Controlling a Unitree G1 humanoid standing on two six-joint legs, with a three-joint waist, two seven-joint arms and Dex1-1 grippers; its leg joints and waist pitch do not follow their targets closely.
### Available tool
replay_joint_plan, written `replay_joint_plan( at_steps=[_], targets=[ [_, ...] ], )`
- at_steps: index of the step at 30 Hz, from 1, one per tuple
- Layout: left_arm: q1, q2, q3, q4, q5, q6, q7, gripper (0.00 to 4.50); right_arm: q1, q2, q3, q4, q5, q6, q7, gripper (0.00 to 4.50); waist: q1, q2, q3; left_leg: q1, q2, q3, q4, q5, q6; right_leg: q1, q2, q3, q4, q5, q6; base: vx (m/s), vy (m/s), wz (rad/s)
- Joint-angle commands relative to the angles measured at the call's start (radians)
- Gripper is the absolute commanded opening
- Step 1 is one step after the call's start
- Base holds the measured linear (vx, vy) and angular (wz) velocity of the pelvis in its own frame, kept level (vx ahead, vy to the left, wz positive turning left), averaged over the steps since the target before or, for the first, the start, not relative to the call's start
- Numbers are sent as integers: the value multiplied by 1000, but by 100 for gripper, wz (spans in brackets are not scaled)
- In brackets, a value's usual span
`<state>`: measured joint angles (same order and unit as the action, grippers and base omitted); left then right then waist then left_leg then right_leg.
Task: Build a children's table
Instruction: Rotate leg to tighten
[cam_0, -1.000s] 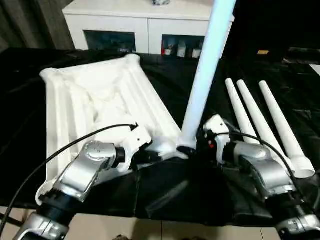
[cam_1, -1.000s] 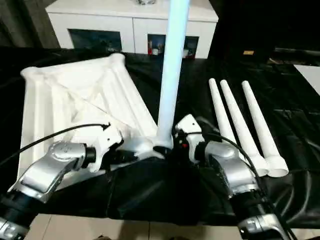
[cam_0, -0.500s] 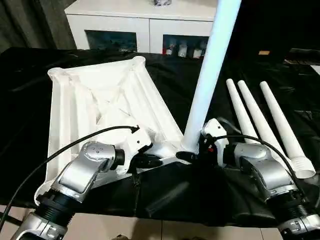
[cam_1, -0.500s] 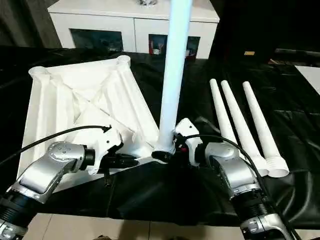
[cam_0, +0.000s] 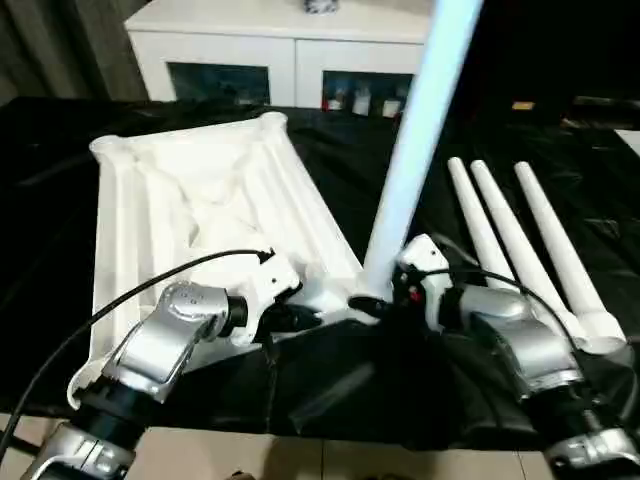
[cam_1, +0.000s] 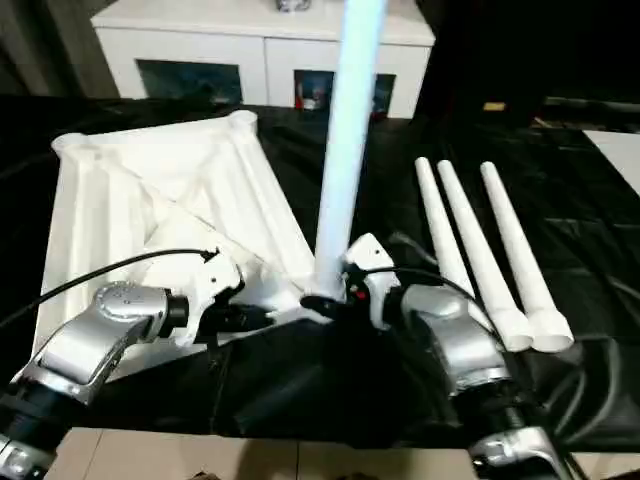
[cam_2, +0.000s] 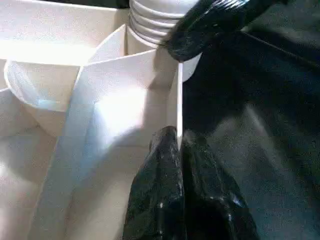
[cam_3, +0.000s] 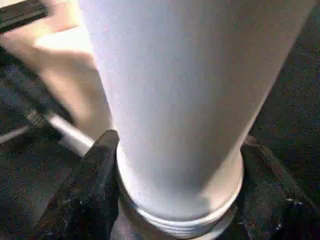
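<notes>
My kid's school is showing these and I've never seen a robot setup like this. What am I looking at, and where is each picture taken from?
This is a humanoid robot with two silver arms, each ending in a two-fingered black gripper. Two pictures come from cameras in its head, looking down over its arms; the other two come from a camera on each wrist.

On the black-covered table lies a white plastic tabletop, upside down with its ribs showing. Three loose legs lie to the right. A white cabinet stands behind.

The left gripper pinches the tabletop's edge wall near the corner. The right gripper has a finger on each side of the base of a fourth leg, which stands upright in the near corner socket.
</notes>
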<state>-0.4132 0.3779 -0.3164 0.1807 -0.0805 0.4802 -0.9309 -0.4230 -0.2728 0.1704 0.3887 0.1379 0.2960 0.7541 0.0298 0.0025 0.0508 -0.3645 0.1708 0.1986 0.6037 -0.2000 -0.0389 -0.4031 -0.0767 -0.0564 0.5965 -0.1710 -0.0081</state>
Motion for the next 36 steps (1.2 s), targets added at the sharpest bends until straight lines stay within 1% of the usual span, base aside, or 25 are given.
replay_joint_plan(
  at_steps=[1,2,3,7,9,11,12,13,14,15,16,17,20,21,22,23,25,27,28,29,31,32,33,34,36],
  targets=[
    [-41,-82,-3,54,26,25,118,0,-34,69,-54,129,-42,43,-233,270,-9,2,-51,15,57,-29,-83,-261,-10,35,-66,47,-76,-320,-227,0,0,0],
    [-66,-149,9,116,51,42,227,0,-57,125,-75,194,-62,45,-374,270,-11,0,-52,19,54,-33,-82,-290,-32,36,-70,45,-82,-384,-207,0,0,0],
    [-85,-193,18,158,64,48,297,0,-72,158,-82,232,-68,46,-440,270,-14,2,-54,20,54,-37,-83,-301,-45,35,-71,44,-85,-406,-193,0,0,0],
    [-140,-304,53,275,87,44,484,0,-117,248,-112,333,-60,26,-602,269,-17,-1,-49,33,48,-34,-80,-371,-33,21,-68,43,-105,-495,-152,0,0,0],
    [-176,-354,73,347,102,11,589,0,-148,298,-123,391,-57,-13,-666,269,-15,-2,-50,36,45,-36,-79,-387,-29,21,-68,38,-110,-531,-128,0,0,0],
    [-186,-362,75,370,112,-11,620,0,-161,316,-129,417,-49,-23,-670,269,-11,-2,-52,34,47,-38,-82,-382,-24,23,-68,38,-110,-514,-118,0,0,0],
    [-193,-369,74,387,122,-30,637,0,-174,328,-126,439,-51,-28,-660,269,-11,-1,-54,27,48,-39,-86,-371,-15,28,-68,37,-107,-492,-117,0,0,0],
    [-195,-372,76,391,121,-38,633,0,-178,334,-131,443,-42,-33,-642,269,-9,3,-55,28,49,-38,-87,-364,-11,30,-69,37,-106,-474,-120,0,0,0],
    [-195,-372,76,391,121,-38,633,0,-178,334,-131,443,-42,-33,-642,269,-10,1,-55,26,48,-37,-87,-357,-7,30,-69,38,-106,-464,-122,0,0,0],
    [-204,-382,88,409,125,-52,637,0,-195,347,-151,470,-47,-64,-638,304,-9,2,-56,25,49,-37,-88,-351,-1,31,-69,38,-105,-453,-128,0,0,0],
    [-204,-382,88,409,125,-52,637,0,-195,347,-151,470,-47,-64,-638,304,-10,3,-56,26,49,-36,-88,-355,0,30,-70,37,-106,-458,-131,0,0,0],
    [-202,-374,90,400,120,-63,615,0,-199,341,-162,471,-45,-95,-629,339,-8,5,-56,27,50,-36,-89,-354,1,30,-70,38,-107,-458,-133,0,0,0],
    [-186,-339,86,359,102,-71,546,0,-195,309,-159,441,-48,-146,-590,352,-10,7,-58,20,51,-39,-92,-359,3,33,-73,36,-106,-454,-132,0,0,0],
    [-177,-325,80,340,98,-76,516,0,-189,297,-151,420,-47,-149,-564,365,-18,5,-57,11,50,-41,-94,-355,7,41,-73,35,-103,-447,-133,0,0,0],
    [-164,-306,75,315,94,-72,483,0,-180,282,-144,392,-46,-149,-533,386,-22,6,-59,9,52,-43,-96,-347,10,44,-73,34,-101,-432,-134,0,0,0],
    [-152,-288,69,294,90,-75,454,0,-171,265,-133,364,-45,-142,-500,386,-27,6,-61,9,53,-42,-93,-336,15,42,-74,35,-99,-411,-146,0,0,0],
    [-112,-229,58,227,74,-69,362,0,-136,203,-95,269,-46,-118,-389,386,-25,6,-64,3,55,-39,-91,-284,33,50,-73,36,-91,-343,-167,0,0,0],
    [-82,-176,49,179,57,-67,281,0,-101,139,-56,189,-46,-103,-278,386,-19,7,-69,3,56,-36,-85,-237,50,51,-74,37,-83,-278,-189,0,0,0],
    [-58,-133,43,144,45,-65,220,0,-70,82,-23,125,-46,-102,-187,386,-21,4,-70,-2,55,-33,-83,-220,60,53,-72,38,-81,-256,-195,0,0,0],
    [-51,-117,40,134,39,-66,201,0,-60,62,-13,107,-49,-109,-151,386,-11,7,-72,2,60,-30,-77,-183,76,48,-73,39,-75,-207,-204,0,0,0],
    [-27,-67,29,96,13,-89,116,0,-32,4,2,55,-40,-110,-55,386,-10,7,-76,-2,57,-25,-71,-115,104,49,-69,39,-59,-103,-251,0,0,0],
    [-8,-29,19,60,-12,-108,42,0,-17,-34,10,24,-29,-108,8,386,-5,7,-76,0,57,-27,-71,-108,108,51,-68,37,-58,-89,-256,0,0,0],
    [3,-10,14,28,-36,-88,-3,0,-11,-51,14,8,-21,-102,38,386,-6,7,-75,-5,60,-27,-70,-93,124,53,-70,38,-51,-56,-264,0,0,0],
    [14,8,11,-4,-62,-65,-49,0,-6,-67,19,-7,-13,-96,68,386,-3,9,-74,2,62,-24,-70,-101,127,48,-69,38,-52,-60,-275,0,0,0],
    [19,19,7,-24,-77,-47,-75,0,-3,-77,23,-15,-10,-93,87,386,-1,9,-70,2,62,-22,-71,-114,122,45,-67,40,-54,-84,-281,0,0,0]
  ],
)
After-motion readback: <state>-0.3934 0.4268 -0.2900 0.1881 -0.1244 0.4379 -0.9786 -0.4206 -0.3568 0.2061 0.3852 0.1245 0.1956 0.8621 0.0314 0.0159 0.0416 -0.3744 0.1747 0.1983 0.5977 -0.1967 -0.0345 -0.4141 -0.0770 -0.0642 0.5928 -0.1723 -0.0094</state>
